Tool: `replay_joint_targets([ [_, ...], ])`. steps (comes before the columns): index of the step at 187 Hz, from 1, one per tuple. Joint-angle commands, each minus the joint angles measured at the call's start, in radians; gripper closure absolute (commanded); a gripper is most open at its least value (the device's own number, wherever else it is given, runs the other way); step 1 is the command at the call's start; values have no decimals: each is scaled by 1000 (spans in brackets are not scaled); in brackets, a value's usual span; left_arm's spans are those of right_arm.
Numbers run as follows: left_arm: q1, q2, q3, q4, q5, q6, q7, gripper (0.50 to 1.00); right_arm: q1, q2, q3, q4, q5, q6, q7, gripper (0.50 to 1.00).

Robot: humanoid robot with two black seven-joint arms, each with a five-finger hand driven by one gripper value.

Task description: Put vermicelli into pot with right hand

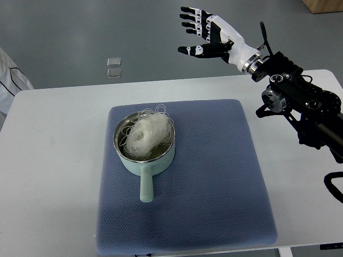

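On the white table [53, 160] in the top view you've got a blue-grey padded mat [214, 176], and the pot [144, 155] sits on the mat's left half, toward the far side. Pot is pale green outside, metal inside, upright, with its handle [146, 187] pointing toward the robot's side of the table.

Vermicelli [143, 133] is in the pot: a white tangled bundle piled above the rim, a few loose loops hanging over the far edge. Some strands look like they lie against the inner wall, but you can't tell from this angle how deep the bundle sits.

Right hand [206, 33] is well apart from the pot, up beyond the table's far edge at the upper right, over the grey floor. Its fingers [194, 19] are spread wide and straight, thumb out below them, nothing held. Its white wrist runs back into the black arm [300, 101], which comes in from the picture's right edge across the table's right corner.

Left arm doesn't show in this view.

Off the table: two small pale square objects [113, 66] lie on the floor beyond the far edge, and a strip of white fabric with dark lines [12, 75] shows at the left border, likely clothing, too cropped to say more.
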Motion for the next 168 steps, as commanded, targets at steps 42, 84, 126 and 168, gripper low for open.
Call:
replay_joint_targets([
  [42, 0, 0, 0, 0, 0, 0, 0, 500, -98, 0, 22, -111, 392, -33, -5, 587],
  [84, 0, 0, 0, 0, 0, 0, 0, 500, -112, 14, -4, -207, 495, -50, -9, 583],
  [126, 0, 0, 0, 0, 0, 0, 0, 500, -138, 40, -31, -233, 489, -53, 1, 572],
  [168, 0, 0, 0, 0, 0, 0, 0, 500, -166, 46, -25, -234, 490, -53, 15, 572],
])
